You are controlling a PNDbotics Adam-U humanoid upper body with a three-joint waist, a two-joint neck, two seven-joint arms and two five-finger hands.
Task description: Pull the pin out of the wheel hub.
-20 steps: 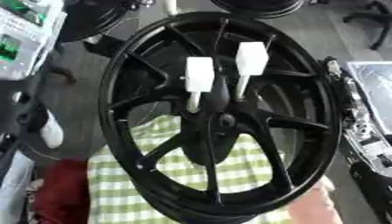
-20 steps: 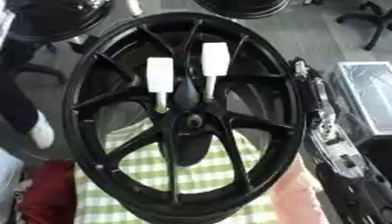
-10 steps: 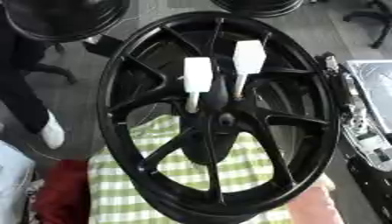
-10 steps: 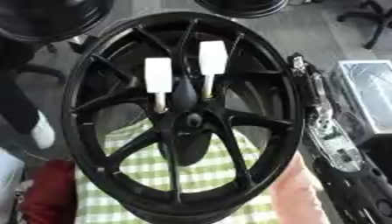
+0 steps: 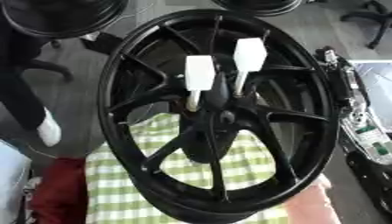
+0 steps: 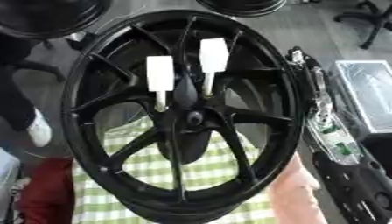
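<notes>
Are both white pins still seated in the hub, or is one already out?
Both seated. Each white pin stands with its thin stem ending at the black wheel hub; neither is lifted clear. Only my right hand is in view, beside the wheel rim.

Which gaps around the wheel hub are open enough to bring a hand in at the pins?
The wheel fills the view. The gaps between spokes above and left of the hub are open. Just above the hub it is crowded: two white pins stand close together. The lower gaps show only the checked cloth. Only my right hand shows, beside the wheel rim.

One black wheel hub point(image 5: 222, 118), two white pins point(image 5: 200, 79) in it, one checked cloth point(image 5: 183, 175)
</notes>
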